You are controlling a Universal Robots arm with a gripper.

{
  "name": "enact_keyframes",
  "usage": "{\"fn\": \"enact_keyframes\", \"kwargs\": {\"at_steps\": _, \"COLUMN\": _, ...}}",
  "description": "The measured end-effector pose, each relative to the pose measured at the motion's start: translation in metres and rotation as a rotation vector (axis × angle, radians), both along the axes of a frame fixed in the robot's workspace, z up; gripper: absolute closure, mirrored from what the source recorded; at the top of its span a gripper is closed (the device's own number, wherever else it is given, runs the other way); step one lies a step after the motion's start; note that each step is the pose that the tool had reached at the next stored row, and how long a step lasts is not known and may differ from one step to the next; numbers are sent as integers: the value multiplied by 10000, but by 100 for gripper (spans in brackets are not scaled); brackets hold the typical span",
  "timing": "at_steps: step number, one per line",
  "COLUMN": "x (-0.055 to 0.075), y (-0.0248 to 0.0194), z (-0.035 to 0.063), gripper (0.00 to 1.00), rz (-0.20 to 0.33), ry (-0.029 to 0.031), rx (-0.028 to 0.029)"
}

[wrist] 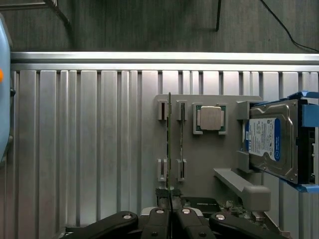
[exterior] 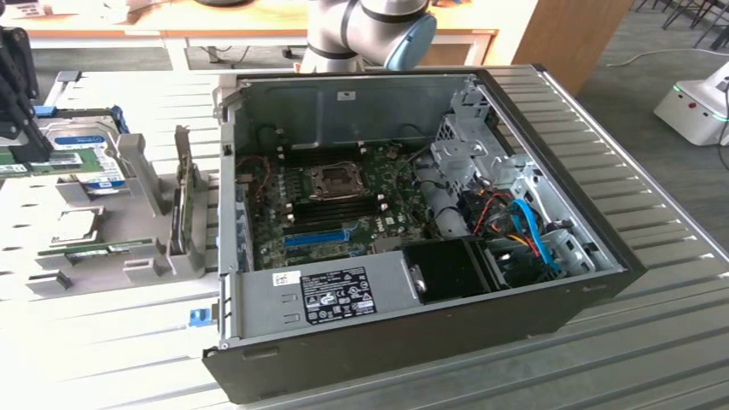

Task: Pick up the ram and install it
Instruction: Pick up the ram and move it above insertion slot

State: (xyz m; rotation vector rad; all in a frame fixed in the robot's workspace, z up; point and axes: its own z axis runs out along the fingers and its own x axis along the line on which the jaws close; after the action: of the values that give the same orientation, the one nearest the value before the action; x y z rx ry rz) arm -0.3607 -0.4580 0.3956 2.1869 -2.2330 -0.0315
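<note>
My gripper [wrist: 169, 219] is shut on the ram [wrist: 169, 149], a thin green stick seen edge-on that runs from between the fingertips out over the grey parts holder [wrist: 209, 159]. In the exterior view the gripper [exterior: 20, 154] is at the far left edge, with the ram [exterior: 51, 162] held level above the holder, in front of the hard drive. A second, alike green stick [wrist: 181, 144] stands in its slot beside the held one; in the exterior view that second stick [exterior: 108, 249] sits low in the holder.
An open computer case [exterior: 569, 307] lies in the middle of the ribbed metal table, its motherboard [exterior: 341, 205] showing dark memory slots and a blue slot strip [exterior: 313, 237]. The holder also carries a hard drive [wrist: 271, 139] and a processor [wrist: 209, 118].
</note>
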Motion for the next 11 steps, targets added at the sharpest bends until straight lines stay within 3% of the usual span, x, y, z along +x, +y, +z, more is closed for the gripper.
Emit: {"fn": "enact_keyframes", "kwargs": {"at_steps": 11, "x": 268, "y": 0, "z": 0, "gripper": 88, "rz": 0, "ry": 1, "rx": 1}}
